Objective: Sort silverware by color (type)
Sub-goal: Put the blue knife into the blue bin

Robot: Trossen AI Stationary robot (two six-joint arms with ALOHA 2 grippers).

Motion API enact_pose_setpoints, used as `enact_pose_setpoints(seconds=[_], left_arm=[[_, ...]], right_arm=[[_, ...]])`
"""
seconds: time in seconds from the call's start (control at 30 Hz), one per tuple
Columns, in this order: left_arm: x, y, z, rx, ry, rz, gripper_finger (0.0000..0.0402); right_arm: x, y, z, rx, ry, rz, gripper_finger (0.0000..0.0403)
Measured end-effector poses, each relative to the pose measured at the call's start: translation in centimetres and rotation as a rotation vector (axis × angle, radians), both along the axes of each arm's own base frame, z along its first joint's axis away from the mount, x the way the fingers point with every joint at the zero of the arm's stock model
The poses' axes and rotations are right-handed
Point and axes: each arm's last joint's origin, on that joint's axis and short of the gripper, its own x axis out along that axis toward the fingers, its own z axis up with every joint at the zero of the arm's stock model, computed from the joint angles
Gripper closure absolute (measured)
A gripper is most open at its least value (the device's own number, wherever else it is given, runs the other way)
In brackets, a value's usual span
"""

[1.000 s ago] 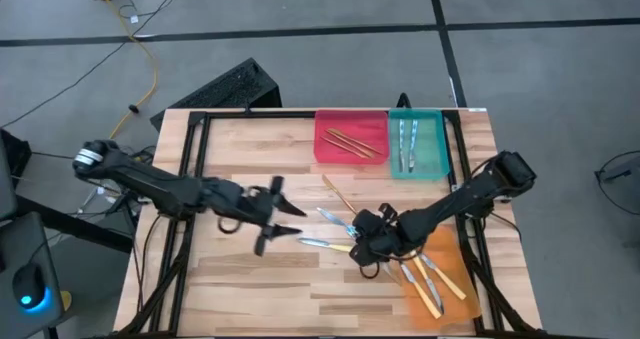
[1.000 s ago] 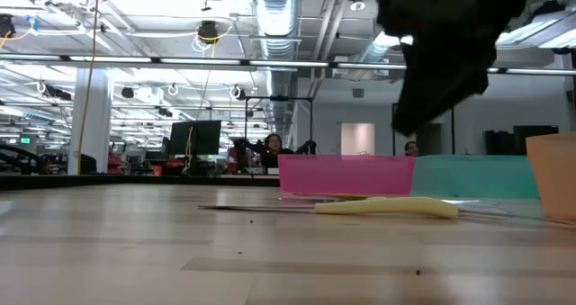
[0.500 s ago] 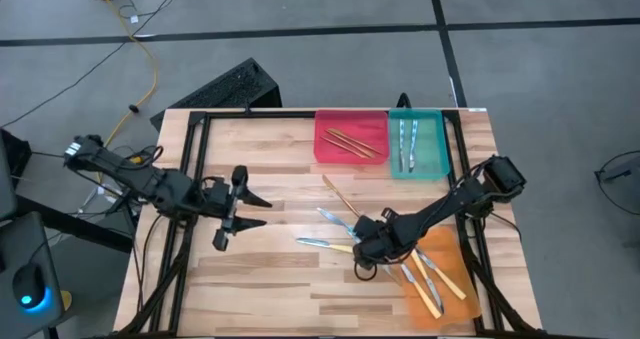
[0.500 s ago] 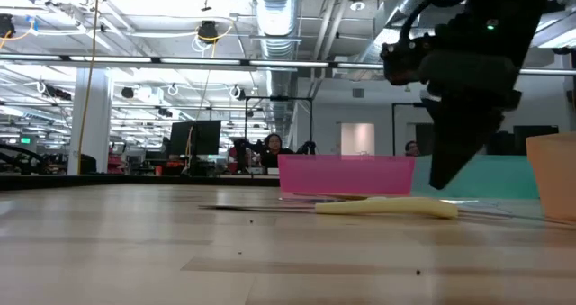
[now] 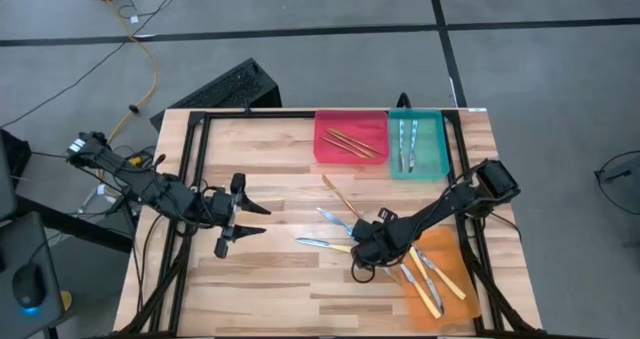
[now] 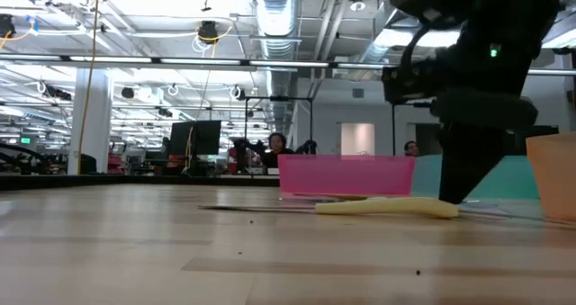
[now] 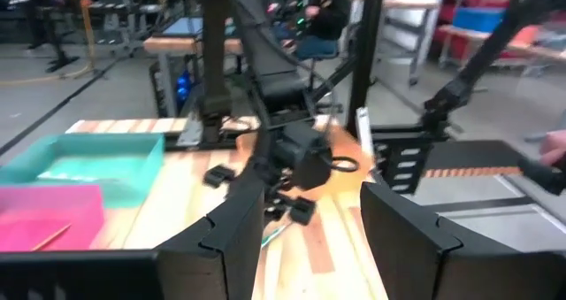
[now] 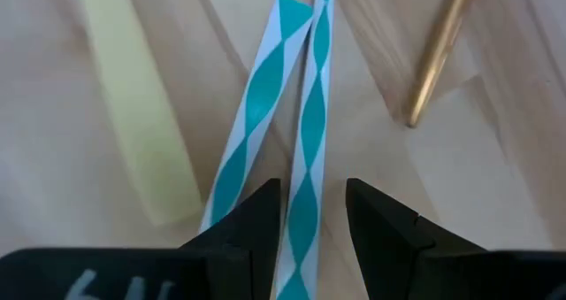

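Loose silverware lies flat on the table right of centre: a gold-coloured metal piece, light-blue striped pieces point(image 5: 335, 220) and a yellow-handled knife point(image 5: 322, 244). My right gripper point(image 5: 362, 249) is low over this pile, open. In the right wrist view its gripper point(image 8: 311, 222) has one finger on each side of a blue-and-white striped handle point(image 8: 309, 150). A second striped handle point(image 8: 252, 141), the yellow handle point(image 8: 141, 132) and the gold-coloured piece lie beside it. My left gripper point(image 5: 260, 219) hovers open at the table's left half, holding nothing.
At the far edge stand a red tray point(image 5: 327, 149) holding gold-coloured silverware and a teal tray point(image 5: 432, 144) holding blue-handled pieces. An orange tray point(image 5: 452, 259) with yellow-handled knives sits near the right edge. Bare wood spreads across the table's left and near parts.
My left gripper has drawn back toward the table's left edge, staying open. My right gripper has come down toward the pile of silverware; in the low view it now reaches nearly to the table beside the yellow handle. The silverware has not moved.
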Motion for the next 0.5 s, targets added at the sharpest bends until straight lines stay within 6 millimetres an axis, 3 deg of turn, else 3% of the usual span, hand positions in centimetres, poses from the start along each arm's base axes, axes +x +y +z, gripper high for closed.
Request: enact_pose_setpoints(seconds=[0.27, 0.5], left_arm=[[0.0, 0.0, -0.1, 0.003, 0.003, 0.028, 0.0229], [0.0, 0.0, -0.1, 0.004, 0.010, 0.031, 0.0229]], right_arm=[[0.1, -0.3, -1.6, 0.068, 0.039, 0.059, 0.0258], [0.4, -1.0, -1.5, 0.105, 0.045, 0.065, 0.0319]])
